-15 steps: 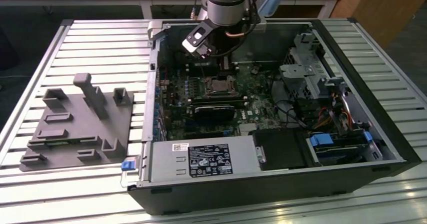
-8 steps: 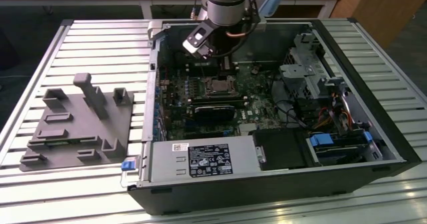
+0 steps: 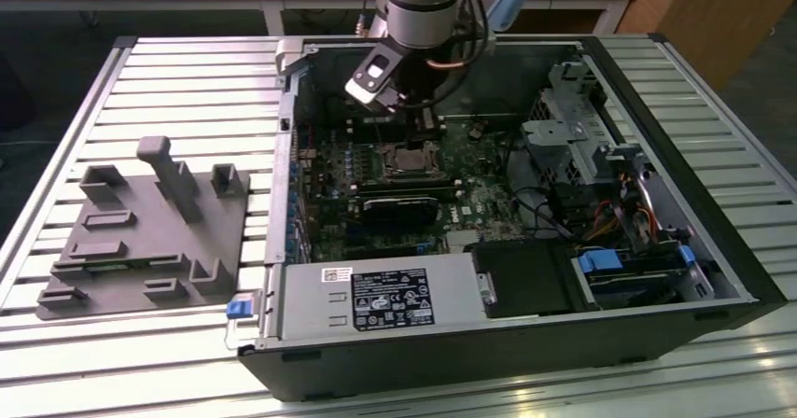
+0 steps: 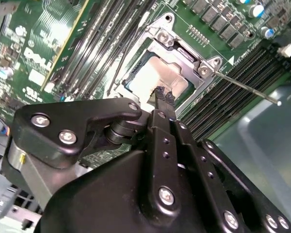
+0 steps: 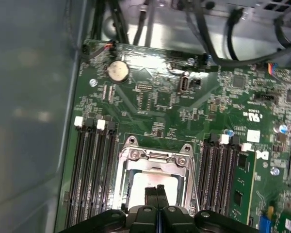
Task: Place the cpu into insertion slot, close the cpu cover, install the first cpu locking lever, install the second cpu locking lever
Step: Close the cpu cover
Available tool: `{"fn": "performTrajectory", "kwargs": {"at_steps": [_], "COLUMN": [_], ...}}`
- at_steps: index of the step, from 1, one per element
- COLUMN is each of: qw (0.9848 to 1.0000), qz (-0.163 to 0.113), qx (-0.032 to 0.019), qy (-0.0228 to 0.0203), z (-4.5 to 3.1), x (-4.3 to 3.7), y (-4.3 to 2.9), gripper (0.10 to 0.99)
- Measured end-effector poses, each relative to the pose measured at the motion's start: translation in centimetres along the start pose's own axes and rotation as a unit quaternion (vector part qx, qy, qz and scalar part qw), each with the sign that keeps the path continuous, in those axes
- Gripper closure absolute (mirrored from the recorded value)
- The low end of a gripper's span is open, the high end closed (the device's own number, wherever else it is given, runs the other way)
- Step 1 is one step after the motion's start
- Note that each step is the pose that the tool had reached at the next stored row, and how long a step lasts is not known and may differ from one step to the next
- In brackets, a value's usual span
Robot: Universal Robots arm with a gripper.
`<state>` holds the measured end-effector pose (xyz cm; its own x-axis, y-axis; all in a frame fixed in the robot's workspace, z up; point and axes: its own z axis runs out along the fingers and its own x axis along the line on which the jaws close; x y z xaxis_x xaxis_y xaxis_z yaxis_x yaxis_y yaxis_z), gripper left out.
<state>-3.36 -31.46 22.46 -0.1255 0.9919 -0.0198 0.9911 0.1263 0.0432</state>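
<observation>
Exterior view: a slatted metal bench (image 3: 187, 73) carries an open black computer case (image 3: 498, 362) lying on its side, its edges close to the bench's border on the exterior view's right. On the exterior view's left a grey moulded fixture (image 3: 137, 241) sits apart from the case with bare slats around it. Inside the case the green motherboard (image 3: 480, 203) lies flat, hemmed by the power supply (image 3: 386, 297) at the near edge and by a drive cage (image 3: 573, 129) on the exterior view's right. The arm (image 3: 417, 7) comes down through the case's open side and stands over the insertion slot (image 3: 412, 161), near the middle of the board.

In both wrist views the socket is flanked by banks of memory slots (image 5: 89, 170), and in the first wrist view the case's grey wall (image 5: 29, 121) runs along the board's edge just beyond one bank, so room is tight on that side. The cpu cover (image 5: 153, 155) lies down over the slot, and the cpu (image 4: 153, 77) sits seated inside, its pale top showing through the cut-out. A thin lever (image 4: 245, 87) reaches from one cover corner out across the memory slots.

The fingers (image 5: 151, 194) are pressed together with nothing between them, their tips at the cpu's pale top, inside the cover's frame.
</observation>
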Motion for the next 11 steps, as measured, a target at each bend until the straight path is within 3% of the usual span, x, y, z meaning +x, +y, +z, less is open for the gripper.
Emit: {"fn": "performTrajectory", "kwargs": {"at_steps": [5,11], "qw": [0.9992,0.9965], "qz": [-0.039,-0.084], "qx": [-0.0008,-0.0017], "qy": [0.0017,0.0036], "z": [0.0,0.0], "x": [0.0,0.0], "y": [0.0,0.0], "gripper": [0.98,0.98]}}
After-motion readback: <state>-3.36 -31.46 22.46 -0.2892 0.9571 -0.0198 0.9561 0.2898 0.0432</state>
